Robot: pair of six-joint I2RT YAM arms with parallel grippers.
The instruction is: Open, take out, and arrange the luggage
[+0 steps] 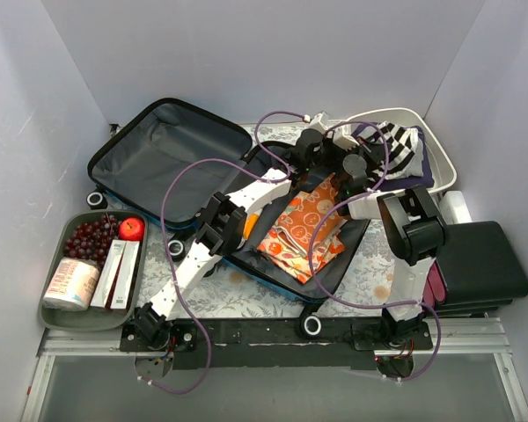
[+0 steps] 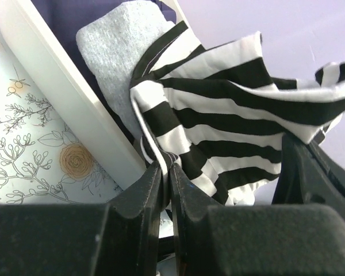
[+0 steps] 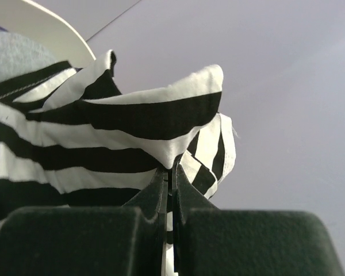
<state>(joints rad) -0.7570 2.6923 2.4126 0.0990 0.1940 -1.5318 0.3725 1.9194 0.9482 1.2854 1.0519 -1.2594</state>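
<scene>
The luggage (image 1: 172, 154) lies open on the worktop at centre left, with an orange patterned cloth (image 1: 304, 229) in its base. My left tool (image 2: 168, 172) and right tool (image 3: 171, 175) each pinch an edge of the striped garment (image 2: 230, 115) over the white tub (image 1: 446, 163). I judge placement to be the step in hand: lower both tools evenly and release together (this avoids a hem draped on the rim). No writing is legible; the carton print in the grey tray (image 1: 88, 320) is too small.

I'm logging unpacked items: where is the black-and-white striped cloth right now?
Top view, far right: the striped cloth is over the white tub, beyond the open luggage, pinched by both the left gripper and the right gripper.
</scene>
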